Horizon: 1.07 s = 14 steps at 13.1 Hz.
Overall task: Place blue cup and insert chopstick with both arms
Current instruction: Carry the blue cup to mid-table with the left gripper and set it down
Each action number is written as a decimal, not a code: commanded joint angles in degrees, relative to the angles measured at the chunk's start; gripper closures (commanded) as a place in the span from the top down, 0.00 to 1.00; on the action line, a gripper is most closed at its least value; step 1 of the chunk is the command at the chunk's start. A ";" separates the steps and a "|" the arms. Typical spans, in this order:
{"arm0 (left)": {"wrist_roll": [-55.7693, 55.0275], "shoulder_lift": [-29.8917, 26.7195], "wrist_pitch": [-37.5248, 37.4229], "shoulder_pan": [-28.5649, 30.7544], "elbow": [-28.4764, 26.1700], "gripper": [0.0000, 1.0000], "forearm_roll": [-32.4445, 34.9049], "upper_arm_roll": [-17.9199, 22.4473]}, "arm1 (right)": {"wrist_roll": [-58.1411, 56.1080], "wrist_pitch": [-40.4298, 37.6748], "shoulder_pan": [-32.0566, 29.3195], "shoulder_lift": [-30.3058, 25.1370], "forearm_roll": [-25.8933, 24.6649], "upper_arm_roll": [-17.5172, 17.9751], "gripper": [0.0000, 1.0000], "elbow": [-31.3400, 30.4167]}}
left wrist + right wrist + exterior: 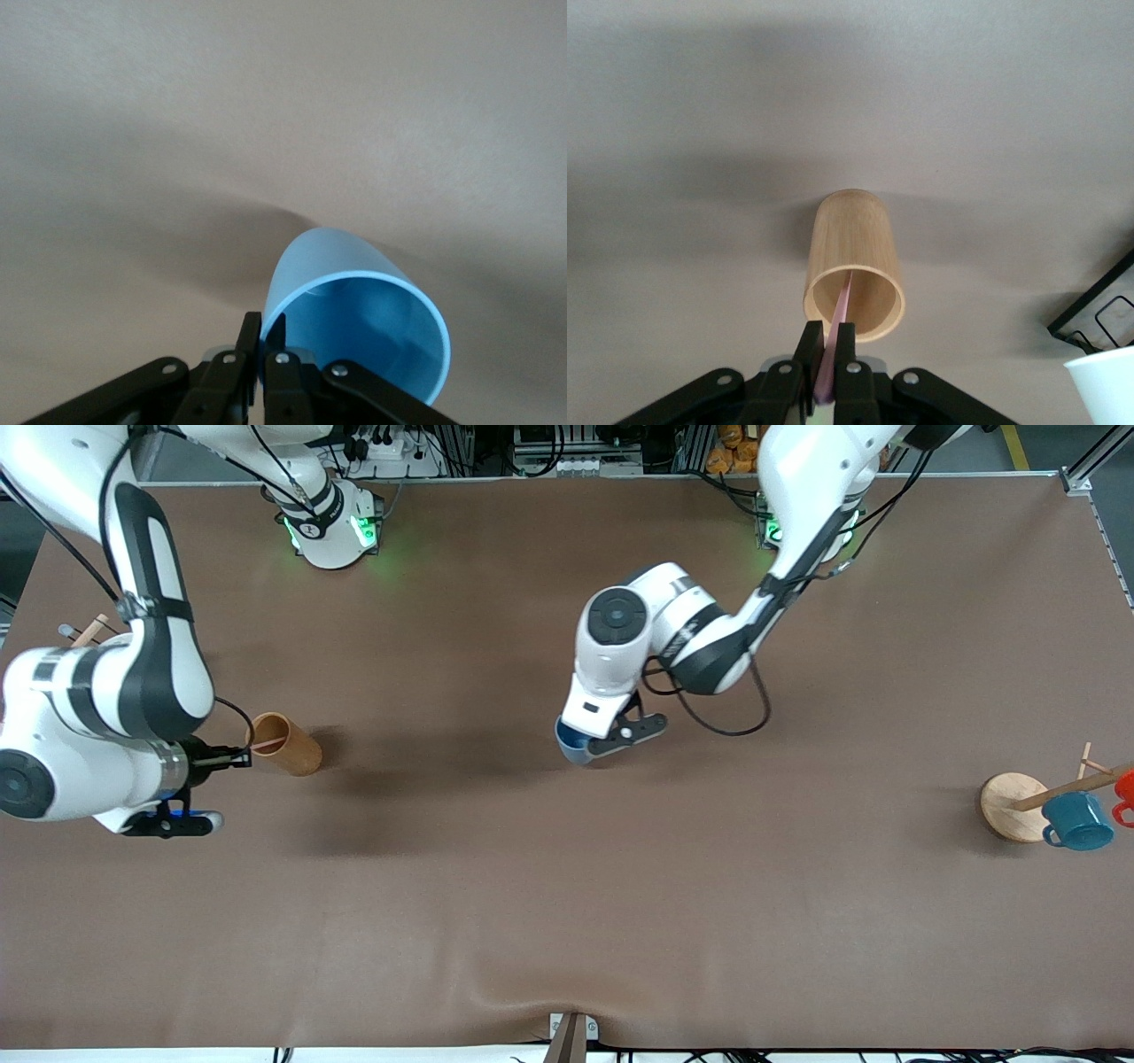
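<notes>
My left gripper (pixel 592 746) is shut on the rim of the light-blue cup (pixel 570 744), low over the middle of the table. In the left wrist view the fingers (pixel 251 341) pinch the rim of the blue cup (pixel 354 319), one inside and one outside. My right gripper (pixel 237 759) is shut on the pale pink chopstick (pixel 268 740) at the right arm's end of the table. The stick's tip reaches into the mouth of a tan bamboo cup (pixel 288 746). The right wrist view shows the chopstick (pixel 838 328) between the fingers, entering the bamboo cup (pixel 852 257).
A mug tree on a round wooden base (pixel 1010 804) stands at the left arm's end, carrying a teal mug (pixel 1077 821) and a red mug (pixel 1125 788). Wooden rods (pixel 89 631) show by the right arm. A white cup (pixel 1106 388) and black wire rack (pixel 1099 312) appear in the right wrist view.
</notes>
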 commanded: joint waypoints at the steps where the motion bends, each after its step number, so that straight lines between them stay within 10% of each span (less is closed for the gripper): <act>1: -1.71 1.95 -0.22 -1.74 2.39 0.00 3.31 0.46 | -1.71 -2.05 -0.09 -1.45 -0.62 0.26 0.00 3.28; 3: -1.19 1.95 -0.22 -1.92 2.39 0.05 3.48 0.46 | -4.53 -2.06 0.00 -1.45 -0.62 0.26 0.00 6.01; 4: -1.09 1.95 -0.40 -2.01 2.39 0.41 3.57 0.46 | -4.71 -2.06 0.00 -1.45 -0.53 0.34 0.00 7.06; 5: -1.70 1.51 -0.40 -2.70 2.39 0.99 3.57 0.46 | -4.71 -2.06 0.17 -1.80 -0.53 0.43 0.00 7.42; 14: 9.52 -13.67 -16.30 9.13 9.95 1.00 3.92 0.46 | -4.62 -1.97 6.15 -3.91 -0.88 0.26 0.00 7.60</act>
